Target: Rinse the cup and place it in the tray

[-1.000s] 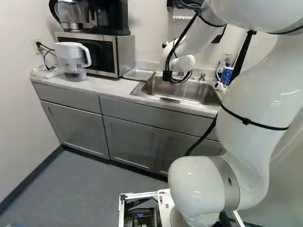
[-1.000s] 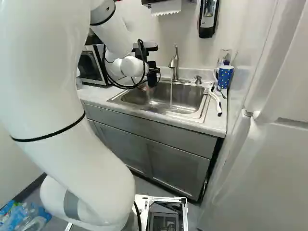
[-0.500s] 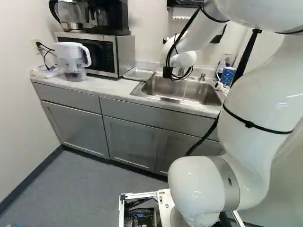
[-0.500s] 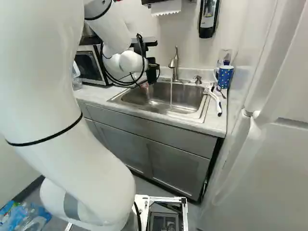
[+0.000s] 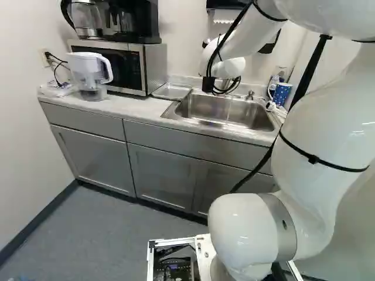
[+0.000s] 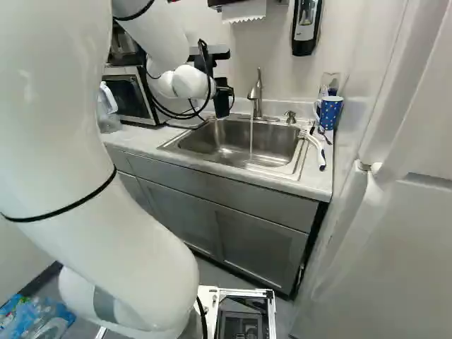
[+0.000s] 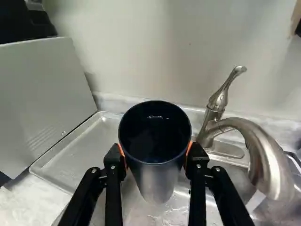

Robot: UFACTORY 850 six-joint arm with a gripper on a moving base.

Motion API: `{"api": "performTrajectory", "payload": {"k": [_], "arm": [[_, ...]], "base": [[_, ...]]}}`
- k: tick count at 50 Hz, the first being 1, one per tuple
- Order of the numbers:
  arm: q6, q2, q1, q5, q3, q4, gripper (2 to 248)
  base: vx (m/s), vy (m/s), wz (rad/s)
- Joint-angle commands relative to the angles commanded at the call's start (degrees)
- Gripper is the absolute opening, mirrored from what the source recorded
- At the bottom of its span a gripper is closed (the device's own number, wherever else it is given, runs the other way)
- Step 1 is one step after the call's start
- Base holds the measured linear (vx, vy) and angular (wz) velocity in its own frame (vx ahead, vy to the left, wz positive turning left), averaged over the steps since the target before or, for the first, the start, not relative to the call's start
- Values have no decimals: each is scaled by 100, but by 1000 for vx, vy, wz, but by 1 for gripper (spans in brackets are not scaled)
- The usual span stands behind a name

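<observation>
The dark cup [image 7: 155, 150] is held mouth-up between the fingers [image 7: 113, 162], the metal tray [image 7: 87, 146] flat beside the sink [image 6: 275, 147].

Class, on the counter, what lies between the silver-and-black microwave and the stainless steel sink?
A shallow rectangular metal tray lies between the microwave and the sink, as the left base view shows.

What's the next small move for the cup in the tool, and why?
Probably ease the cup over toward the tray: the tool grips it clear of the running water, with the tray close by. Whether rinsing is finished can't be seen.
</observation>
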Motion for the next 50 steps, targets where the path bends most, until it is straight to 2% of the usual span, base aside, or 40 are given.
{"api": "performTrajectory", "payload": {"k": [35,41,50], "arm": [[12,158,0,-113,-133,0,126],[233,158,0,-113,-133,0,126],[733,158,0,-113,-133,0,126]], "base": [[0,0,0],[0,0,0],[0,0,0]]}}
